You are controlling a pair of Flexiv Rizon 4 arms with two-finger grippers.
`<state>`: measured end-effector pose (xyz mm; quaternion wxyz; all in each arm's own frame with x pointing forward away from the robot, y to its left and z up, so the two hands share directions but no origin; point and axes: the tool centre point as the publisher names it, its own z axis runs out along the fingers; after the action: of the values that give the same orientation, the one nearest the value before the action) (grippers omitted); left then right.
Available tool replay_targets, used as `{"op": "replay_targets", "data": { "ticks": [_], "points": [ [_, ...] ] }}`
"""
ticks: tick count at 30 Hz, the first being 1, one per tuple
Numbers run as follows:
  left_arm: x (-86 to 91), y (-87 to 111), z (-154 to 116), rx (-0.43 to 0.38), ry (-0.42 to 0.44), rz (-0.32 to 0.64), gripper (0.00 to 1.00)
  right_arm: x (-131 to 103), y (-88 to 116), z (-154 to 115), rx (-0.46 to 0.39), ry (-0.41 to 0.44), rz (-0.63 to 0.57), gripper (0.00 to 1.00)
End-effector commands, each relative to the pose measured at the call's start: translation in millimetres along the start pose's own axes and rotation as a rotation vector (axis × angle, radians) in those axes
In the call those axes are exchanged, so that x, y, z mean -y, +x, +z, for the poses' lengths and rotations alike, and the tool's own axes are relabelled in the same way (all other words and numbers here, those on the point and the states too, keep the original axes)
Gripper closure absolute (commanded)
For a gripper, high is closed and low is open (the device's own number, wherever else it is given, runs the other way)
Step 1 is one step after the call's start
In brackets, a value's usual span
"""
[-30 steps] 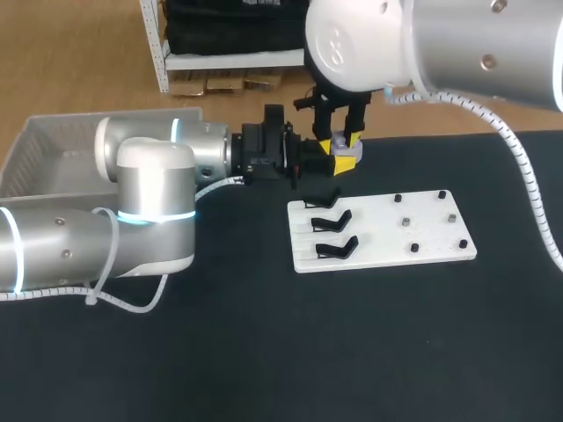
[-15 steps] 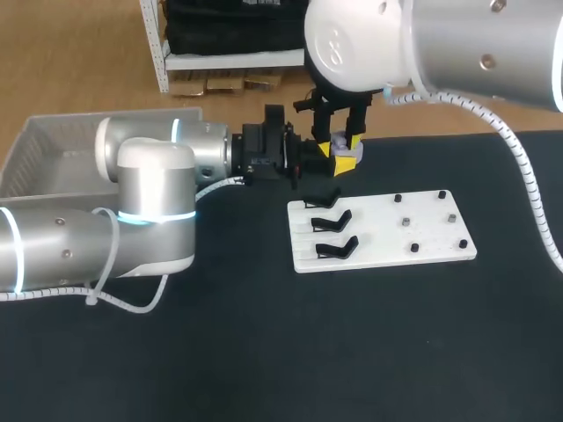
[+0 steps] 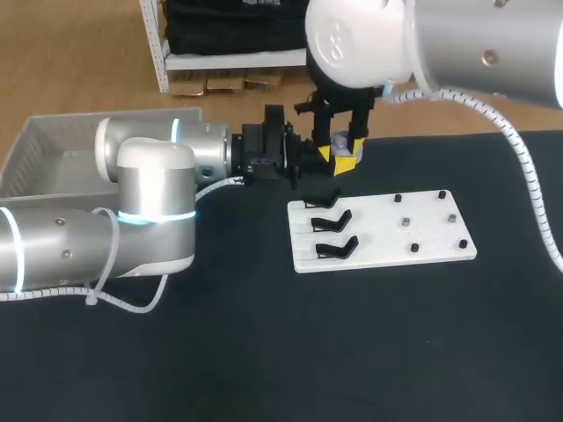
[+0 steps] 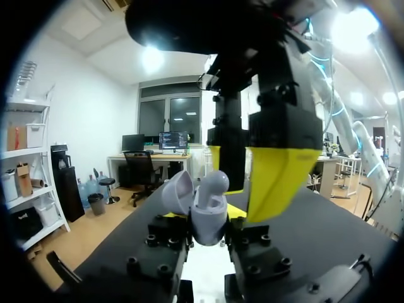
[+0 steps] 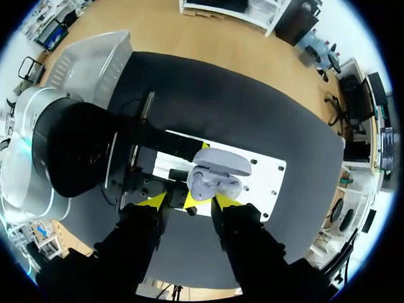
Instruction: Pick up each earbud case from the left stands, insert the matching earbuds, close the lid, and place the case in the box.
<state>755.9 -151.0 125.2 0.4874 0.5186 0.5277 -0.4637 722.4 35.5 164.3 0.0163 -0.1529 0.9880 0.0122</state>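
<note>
yellow tips of left hand (image 4: 208, 235) mostly hidden behind the open pale lilac plastic earbud case (image 4: 203, 211) it clamps, arm stretched level, right hand (image 5: 190, 201) pointing down over the case, fingers spread

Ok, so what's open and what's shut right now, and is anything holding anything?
earbud case: lid open.
left gripper: shut on the earbud case.
right gripper: open, just above the earbud case, holding nothing.
stands: all three empty.
</note>
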Motion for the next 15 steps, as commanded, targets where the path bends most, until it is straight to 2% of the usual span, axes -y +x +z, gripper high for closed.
{"op": "replay_targets", "data": {
  "ticks": [1, 6, 10, 12, 15],
  "points": [
    [-1.5, -1.3, 0.4, -0.002, 0.003, -0.001, 1.00, 0.8, 7.3, -4.8, 0.007, -0.001, 0.006, 0.56],
    [-1.5, -1.3, 0.4, -0.002, 0.003, -0.001, 1.00, 2.8, 6.2, -16.4, 0.056, -0.003, 0.031, 0.56],
    [-1.5, -1.3, 0.4, -0.002, 0.003, -0.001, 1.00, 2.3, -3.5, -25.6, 0.083, 0.006, 0.030, 0.60],
    [-1.5, -1.3, 0.4, -0.002, 0.003, -0.001, 1.00, 0.9, -5.9, -28.1, 0.088, 0.010, 0.026, 0.70],
    [-1.5, -1.3, 0.4, -0.002, 0.003, -0.001, 1.00, -3.3, -5.6, -28.6, 0.087, 0.010, 0.014, 0.68]
  ]
}}
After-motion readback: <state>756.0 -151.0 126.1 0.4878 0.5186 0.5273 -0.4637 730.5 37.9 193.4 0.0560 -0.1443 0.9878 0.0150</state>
